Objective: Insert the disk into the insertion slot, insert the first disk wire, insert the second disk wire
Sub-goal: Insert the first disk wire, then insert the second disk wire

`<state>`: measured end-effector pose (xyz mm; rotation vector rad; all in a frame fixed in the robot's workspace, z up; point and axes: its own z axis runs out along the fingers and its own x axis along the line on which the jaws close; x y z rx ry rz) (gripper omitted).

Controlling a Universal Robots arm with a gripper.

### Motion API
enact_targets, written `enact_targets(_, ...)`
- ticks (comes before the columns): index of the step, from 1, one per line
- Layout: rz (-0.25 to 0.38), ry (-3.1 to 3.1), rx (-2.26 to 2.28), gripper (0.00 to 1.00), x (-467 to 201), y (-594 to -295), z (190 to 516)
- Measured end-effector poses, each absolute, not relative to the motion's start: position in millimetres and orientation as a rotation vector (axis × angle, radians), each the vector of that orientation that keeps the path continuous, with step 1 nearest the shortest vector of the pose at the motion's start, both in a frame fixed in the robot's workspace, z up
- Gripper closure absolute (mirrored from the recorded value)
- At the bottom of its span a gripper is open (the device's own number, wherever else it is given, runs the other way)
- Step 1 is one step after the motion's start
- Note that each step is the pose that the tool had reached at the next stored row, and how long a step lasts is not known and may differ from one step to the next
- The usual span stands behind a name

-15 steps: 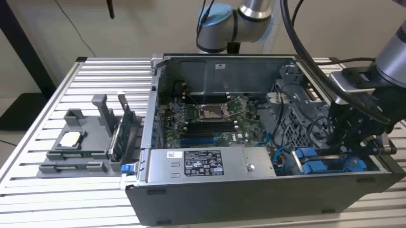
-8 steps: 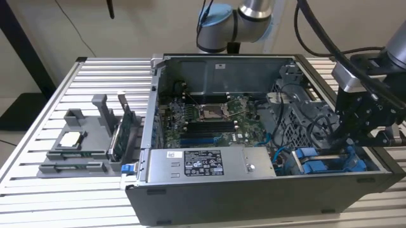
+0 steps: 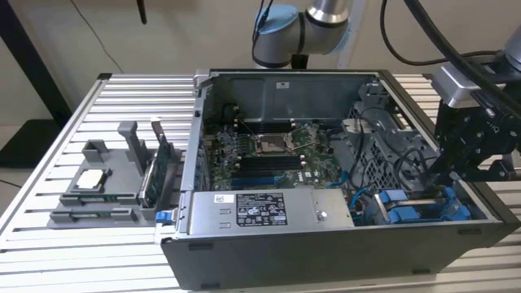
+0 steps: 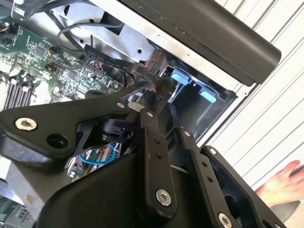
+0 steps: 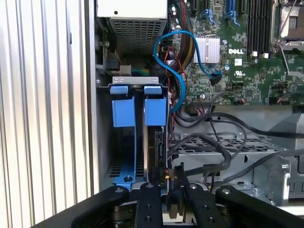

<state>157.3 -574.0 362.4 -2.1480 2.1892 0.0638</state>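
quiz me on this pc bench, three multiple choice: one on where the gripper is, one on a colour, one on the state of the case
1. Where is the gripper in the exterior view?
A. over the grey parts fixture on that view's left
B. at the drive bay on that view's right
C. above the power supply

2. What colour is the motherboard?
A. green
B. red
C. white

3. How is the computer case?
A. shut, side panel on
B. standing upright, open
C. lying on its side, open on top

Answers:
1 B: the gripper reaches down into the end of the case on the exterior view's right, where the drive bay sits.
2 A: the board is green in the exterior view and in both wrist views.
3 C: the inside faces up with no panel over it.
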Motion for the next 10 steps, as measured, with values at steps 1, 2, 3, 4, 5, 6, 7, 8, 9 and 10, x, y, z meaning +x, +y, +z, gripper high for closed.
enact_targets(1, 0.064, 2.189, -2.148, 0.74, 157.3, -574.0, 362.4)
enact_targets(2, 0.064, 2.189, -2.148, 0.74, 157.3, -574.0, 362.4)
enact_targets(3, 0.064, 2.189, -2.148, 0.74, 157.3, -574.0, 362.6)
enact_targets(4, 0.064, 2.189, -2.148, 0.74, 157.3, -574.0, 362.7)
enact_targets(5, 0.064, 2.189, -2.148, 0.74, 157.3, -573.9, 362.8)
enact_targets(6, 0.063, 2.189, -2.148, 0.74, 157.4, -573.6, 362.9)
enact_targets(7, 0.063, 2.189, -2.148, 0.74, 157.6, -573.1, 362.9)
enact_targets(8, 0.063, 2.190, -2.148, 0.74, 157.7, -572.6, 362.9)
enact_targets(9, 0.064, 2.190, -2.149, 0.74, 157.6, -571.9, 363.3)
enact_targets(10, 0.064, 2.191, -2.150, 0.74, 157.7, -571.1, 364.8)
